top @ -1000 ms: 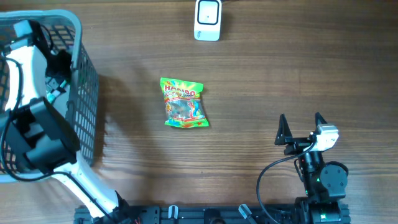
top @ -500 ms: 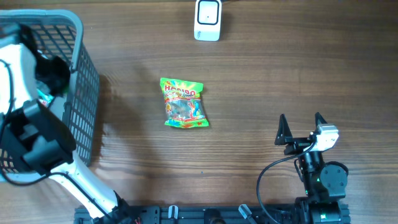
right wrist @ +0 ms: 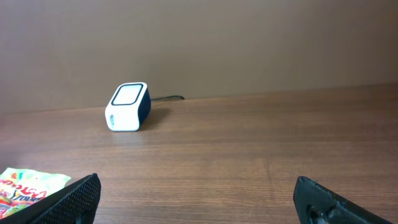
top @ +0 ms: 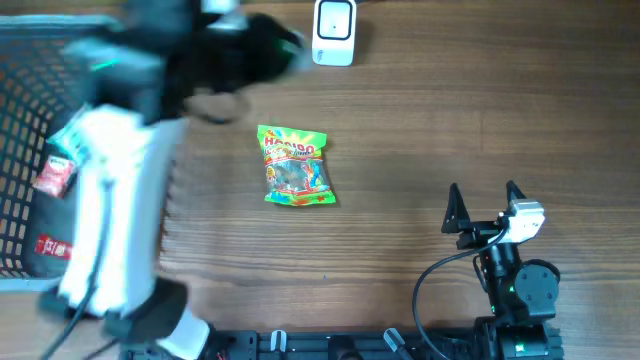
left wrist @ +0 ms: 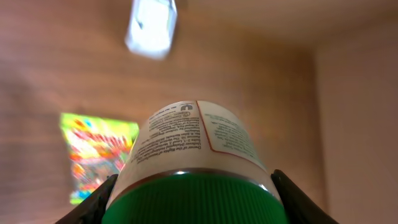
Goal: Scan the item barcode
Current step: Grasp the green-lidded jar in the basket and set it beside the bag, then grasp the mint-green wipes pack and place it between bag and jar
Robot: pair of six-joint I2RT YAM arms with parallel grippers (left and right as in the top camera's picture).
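Got a green-capped bottle with white printed label clamped in left gripper, black fingers on either side of the cap, filling lower centre of left wrist view. Seeing barcode scanner, blurred, at top left of that frame above the bottle; Haribo bag at left, flat on wooden table. Overhead: seeing left arm blurred across upper left, over basket. Have right gripper at lower right, jaws wide apart, empty.
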